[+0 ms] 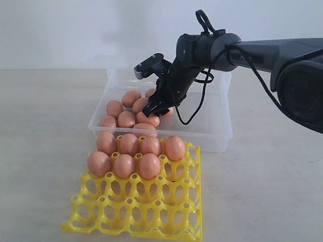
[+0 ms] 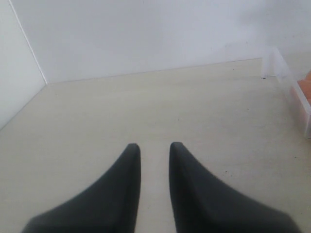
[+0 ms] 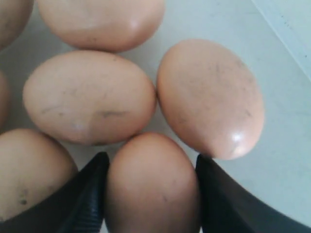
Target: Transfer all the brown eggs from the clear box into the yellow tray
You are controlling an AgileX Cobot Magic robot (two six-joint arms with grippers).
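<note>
Several brown eggs (image 1: 126, 119) lie in the clear box (image 1: 217, 135) at the back. Several more eggs (image 1: 149, 166) sit in the two far rows of the yellow tray (image 1: 136, 212), which stands in front of the box. My right gripper (image 1: 157, 108) reaches down into the box among the eggs. In the right wrist view my right gripper (image 3: 151, 159) is shut on a brown egg (image 3: 151, 191), both fingers pressed against its sides, and other eggs (image 3: 90, 97) lie close around it. My left gripper (image 2: 154, 145) hangs over bare table, slightly open and holding nothing.
The tray's near rows (image 1: 151, 222) are bare cups with raised pegs. The right half of the box floor (image 1: 207, 113) holds no eggs. A loose black cable (image 1: 199, 103) hangs from the right arm over the box. A corner of the box (image 2: 290, 82) shows in the left wrist view.
</note>
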